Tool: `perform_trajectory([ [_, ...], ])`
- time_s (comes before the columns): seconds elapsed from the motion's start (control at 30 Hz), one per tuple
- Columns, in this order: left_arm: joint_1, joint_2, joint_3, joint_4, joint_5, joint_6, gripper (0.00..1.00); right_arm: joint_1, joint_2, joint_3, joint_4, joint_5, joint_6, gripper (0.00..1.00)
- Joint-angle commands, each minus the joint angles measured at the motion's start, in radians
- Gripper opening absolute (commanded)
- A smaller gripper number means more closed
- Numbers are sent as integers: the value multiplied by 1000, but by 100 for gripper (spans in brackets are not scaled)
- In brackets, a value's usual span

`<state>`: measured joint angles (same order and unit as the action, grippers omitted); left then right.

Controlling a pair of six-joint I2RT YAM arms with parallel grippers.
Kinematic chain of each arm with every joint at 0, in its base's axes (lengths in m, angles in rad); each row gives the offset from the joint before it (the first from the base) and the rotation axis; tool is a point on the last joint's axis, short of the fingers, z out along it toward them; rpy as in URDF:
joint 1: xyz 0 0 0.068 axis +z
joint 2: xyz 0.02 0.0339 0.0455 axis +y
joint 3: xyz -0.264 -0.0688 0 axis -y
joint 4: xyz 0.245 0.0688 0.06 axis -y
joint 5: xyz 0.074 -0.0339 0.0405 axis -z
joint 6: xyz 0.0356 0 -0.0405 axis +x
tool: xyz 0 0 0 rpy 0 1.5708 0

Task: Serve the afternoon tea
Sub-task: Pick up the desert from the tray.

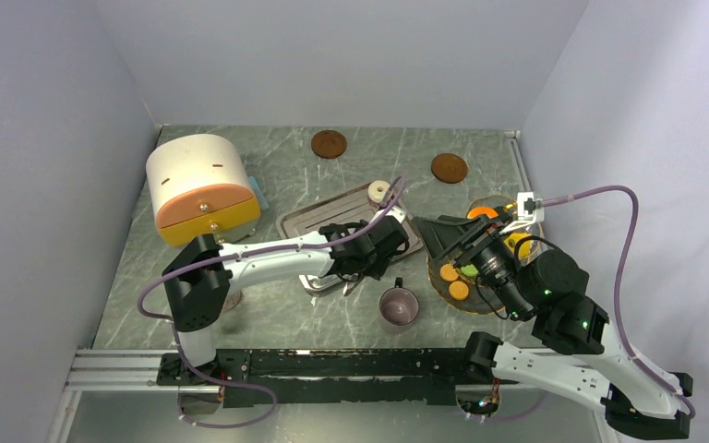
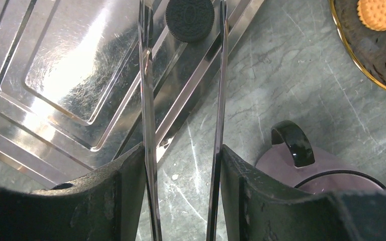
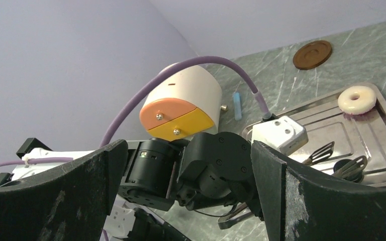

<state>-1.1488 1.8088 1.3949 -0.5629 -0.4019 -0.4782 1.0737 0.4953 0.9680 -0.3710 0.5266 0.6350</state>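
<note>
Grey stone table is sitting between plain pale walls; the left gripper is squeezing a pair of metal tongs, with its fingers pressing on the two thin blades; the blades are standing a little apart over the shiny tray, and a black cookie is lying on the tray between them; the blade tips are running off the top of the wrist picture, so I cannot tell if they are touching the cookie; the mug is standing on the table just beside the tray, and its lower part is cut off in the wrist picture; the right gripper is hanging wide apart with nothing in it over the plate, hiding some of the orange cookies; a cream ring is lying at the tray's far corner.
</note>
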Motion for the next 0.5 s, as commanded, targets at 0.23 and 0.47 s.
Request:
perform_trajectory([
  [0.23, 0, 63, 12, 50, 55, 18, 57, 3, -6, -2, 15, 8, 3, 97],
  [0.47, 1, 82, 30, -1, 17, 0, 56, 3, -15, 1, 10, 15, -1, 97],
])
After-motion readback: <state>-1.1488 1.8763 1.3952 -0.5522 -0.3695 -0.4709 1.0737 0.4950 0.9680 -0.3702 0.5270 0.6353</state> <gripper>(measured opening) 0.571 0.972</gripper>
